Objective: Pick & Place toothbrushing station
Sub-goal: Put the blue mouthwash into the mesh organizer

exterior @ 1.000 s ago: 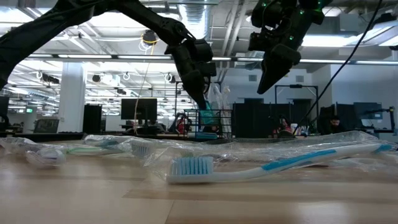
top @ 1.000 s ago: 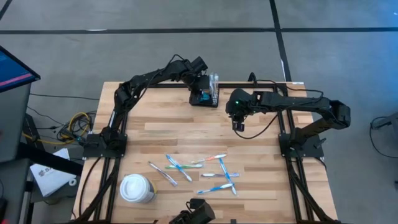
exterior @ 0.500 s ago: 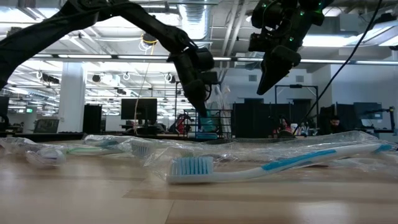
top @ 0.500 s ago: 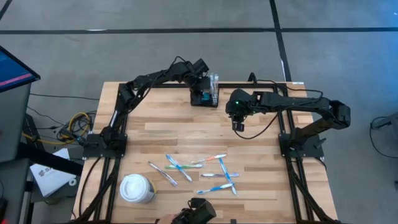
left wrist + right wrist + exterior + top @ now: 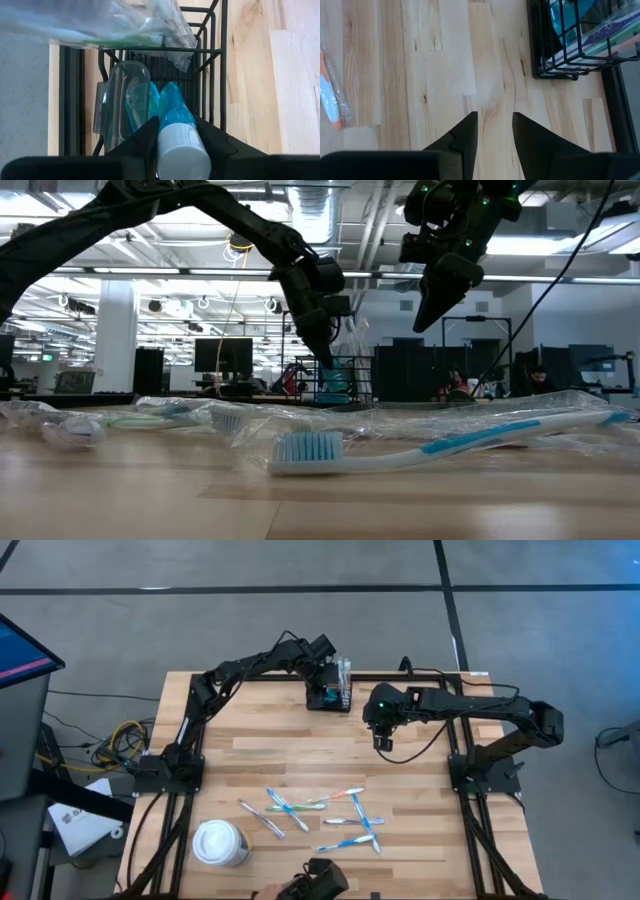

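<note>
Wooden surface point(image 5: 250, 755) seen from above, black mesh toothbrushing station point(image 5: 331, 695) at its far edge, left hand point(image 5: 180, 150) above it – wrist view alone shows fingers clamped on a blue-and-white tube point(image 5: 177, 135), right hand point(image 5: 495, 132) hovering beside the station, fingers apart, wrapped toothbrushes point(image 5: 320, 815) near the front edge.

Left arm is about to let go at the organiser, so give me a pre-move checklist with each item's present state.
1. Left gripper over the black wire organiser: ok.
2. Blue tube with white cap between the left fingers, its tip down inside the organiser: ok.
3. Tube fully released: not yet.
4. Clear plastic case beside the tube in the same compartment, leaving room: ok.
5. Right gripper empty, hovering above bare table, apart from the organiser: ok.
6. Wrapped toothbrushes at the table's near side, not yet loaded: not ok.
</note>
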